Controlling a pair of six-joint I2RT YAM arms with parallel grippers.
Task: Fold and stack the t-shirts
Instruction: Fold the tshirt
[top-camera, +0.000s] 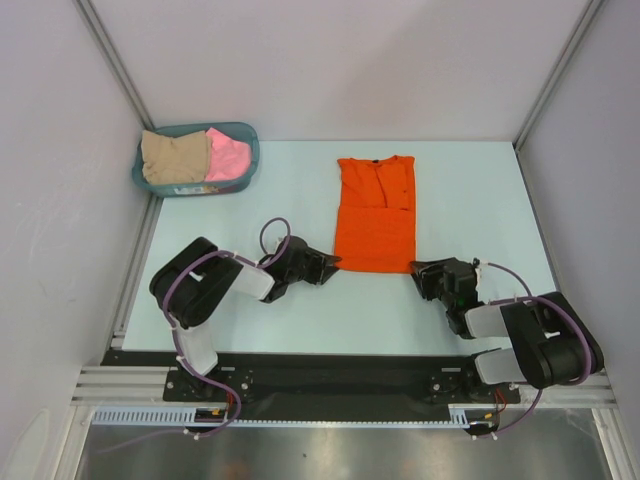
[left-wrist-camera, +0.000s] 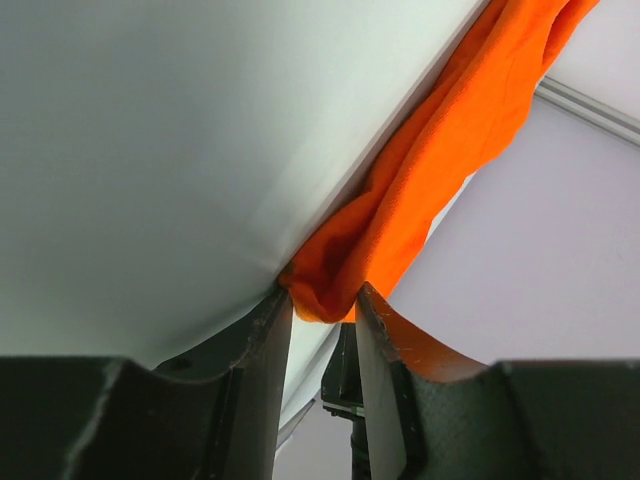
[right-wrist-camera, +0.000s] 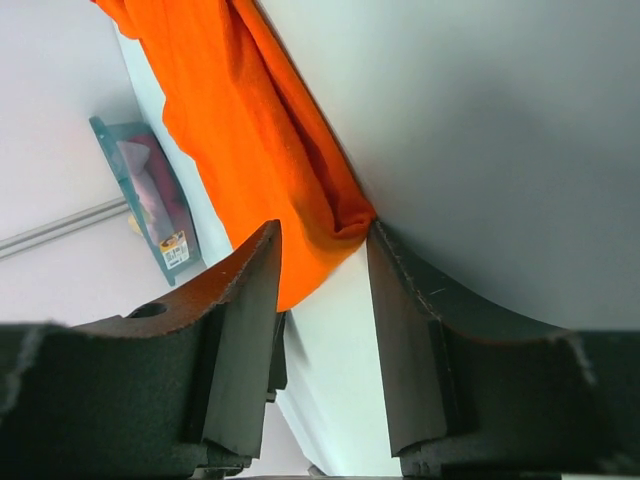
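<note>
The orange t-shirt (top-camera: 375, 215) lies folded into a long strip in the middle of the table, neck opening at the far end. My left gripper (top-camera: 333, 264) is at its near left corner; in the left wrist view (left-wrist-camera: 322, 300) the jaws are closing on a bunched fold of the orange cloth (left-wrist-camera: 450, 140). My right gripper (top-camera: 418, 268) is at the near right corner; in the right wrist view (right-wrist-camera: 322, 235) it is open, and the orange cloth (right-wrist-camera: 230, 110) lies between its fingers. A beige t-shirt (top-camera: 175, 157) and a pink t-shirt (top-camera: 228, 155) lie crumpled in the basket.
The teal plastic basket (top-camera: 252, 150) stands at the far left corner of the table and also shows in the right wrist view (right-wrist-camera: 115, 165). White walls with metal rails close in the table on the left, right and far sides.
</note>
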